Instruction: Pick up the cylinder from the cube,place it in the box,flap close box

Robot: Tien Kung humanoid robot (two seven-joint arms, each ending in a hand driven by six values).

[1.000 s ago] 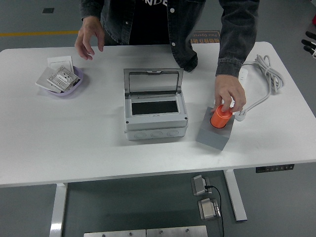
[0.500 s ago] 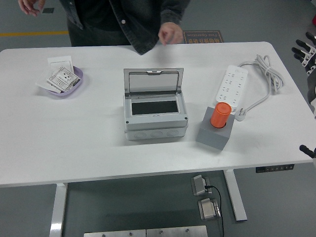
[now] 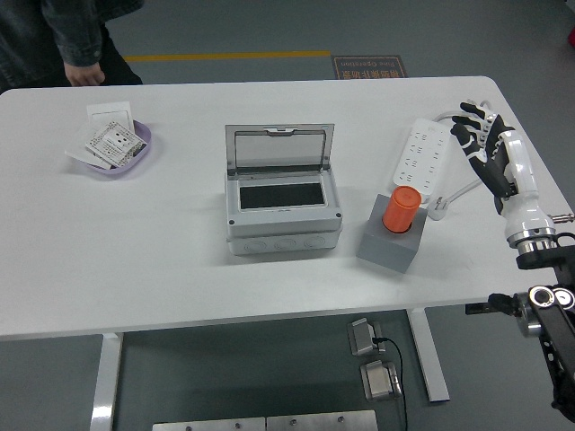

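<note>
An orange cylinder (image 3: pixel 401 211) stands upright in the top of a grey cube (image 3: pixel 391 243), right of centre on the white table (image 3: pixel 162 260). A grey box (image 3: pixel 283 213) sits at the middle with its clear flap lid (image 3: pixel 278 147) raised at the back. My right hand (image 3: pixel 488 151) reaches in from the right edge, fingers spread and holding nothing, about a hand's width right of the cylinder and slightly farther back. My left hand is out of sight.
A white power strip (image 3: pixel 425 163) with a coiled cable lies behind the cube, under my right hand. A purple bowl (image 3: pixel 117 148) with cards sits at the far left. A person (image 3: pixel 63 40) stands at the far left corner, one hand hanging by the table edge.
The person let go of the cylinder, pulled back and walked to the far left. My right arm has come in from the right edge over the table.
</note>
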